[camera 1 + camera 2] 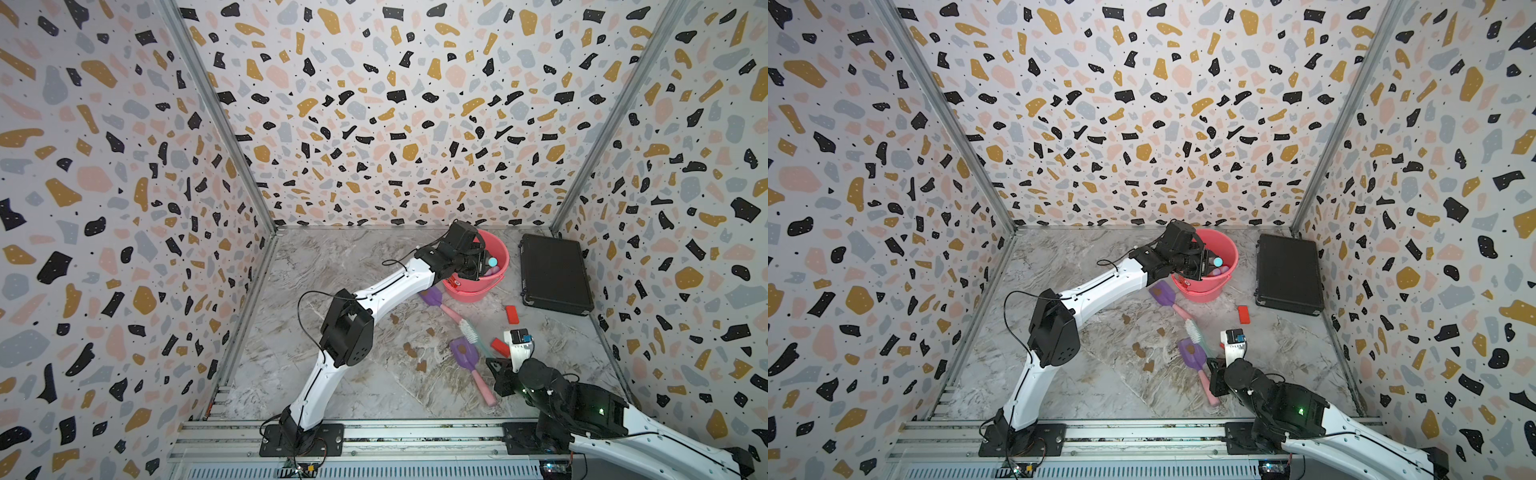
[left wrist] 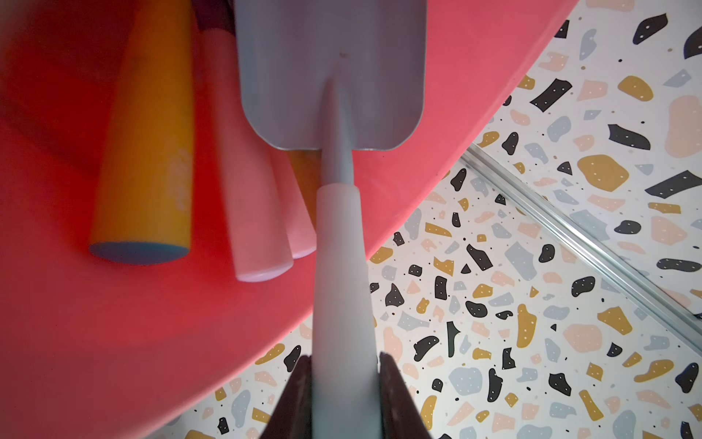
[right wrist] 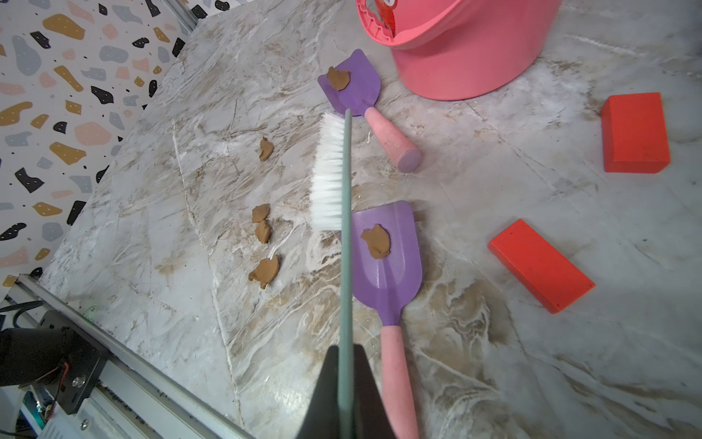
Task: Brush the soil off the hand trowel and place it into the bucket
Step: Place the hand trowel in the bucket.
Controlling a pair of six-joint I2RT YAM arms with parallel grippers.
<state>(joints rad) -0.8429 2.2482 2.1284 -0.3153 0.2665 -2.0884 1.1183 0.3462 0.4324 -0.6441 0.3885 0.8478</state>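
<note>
My left gripper [image 2: 345, 359] is clamped on the pale handle of a grey-lilac hand trowel [image 2: 330, 76]. Its blade, clean on the face I can see, points down into the mouth of the round coral-pink plastic bucket [image 2: 114, 323] at the back of the marble-patterned tabletop [image 3: 494, 361]. I read this as the drop-off, and my worry is crowding. A fat orange handle [image 2: 148, 152] and two pink handles [image 2: 250, 213] already stand inside, so on release the blade could ride up on them and leave the trowel leaning over the rim, where it might tip back out. Pushing lower to avoid that risks the wrist shoving the bucket, which is probably light and has a purple plastic trowel [image 3: 357, 89] lying just beside its base. My right gripper [image 3: 345, 353] is pinched tight on the thin teal handle of a white-bristled brush [image 3: 330, 171], which hangs over a second purple trowel [image 3: 391, 262]. Both purple blades carry a brown blob of soil [image 3: 376, 241], and more blobs [image 3: 264, 268] lie loose on the table. Such a slim handle could swivel in the pinch under a sweeping load, and the putty-like soil may smear instead of lifting.
</note>
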